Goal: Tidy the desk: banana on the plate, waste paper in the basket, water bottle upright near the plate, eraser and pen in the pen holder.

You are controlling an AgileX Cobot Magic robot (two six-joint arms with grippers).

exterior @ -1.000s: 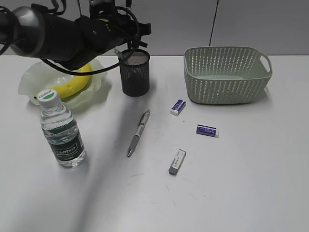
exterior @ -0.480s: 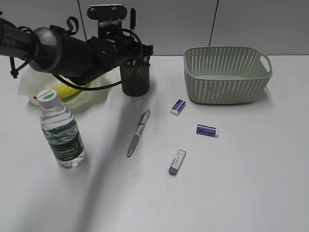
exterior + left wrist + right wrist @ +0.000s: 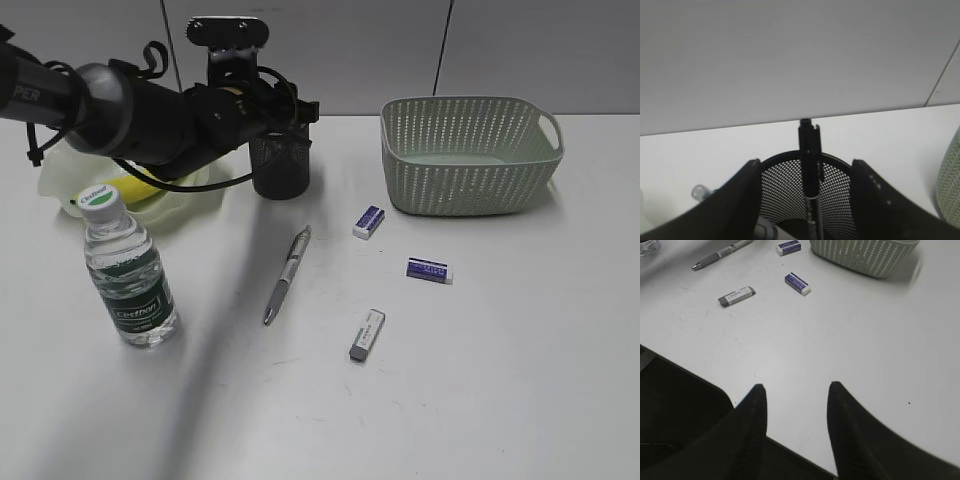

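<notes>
My left gripper [image 3: 285, 118] is open at the mouth of the black mesh pen holder [image 3: 281, 170], one finger on each side [image 3: 805, 162]. A black pen [image 3: 809, 150] stands inside the holder, leaning on its far rim, touching neither finger. A silver pen [image 3: 288, 273] lies on the desk. Three erasers [image 3: 369, 221] [image 3: 430, 270] [image 3: 367, 334] lie right of it. The banana [image 3: 140, 190] lies on the green plate [image 3: 60, 180]. The water bottle [image 3: 128, 270] stands upright in front of the plate. My right gripper [image 3: 796, 390] is open and empty above bare desk. The waste paper is out of view.
The green perforated basket [image 3: 470, 155] stands at the back right and also shows in the right wrist view [image 3: 865, 255]. My left arm [image 3: 140, 120] stretches over the plate. The right wrist view shows the desk's front edge [image 3: 790, 452] just below the fingers.
My left arm has dropped lower, bringing the gripper down from above the pen holder to its mouth. Nothing on the desk has moved.
</notes>
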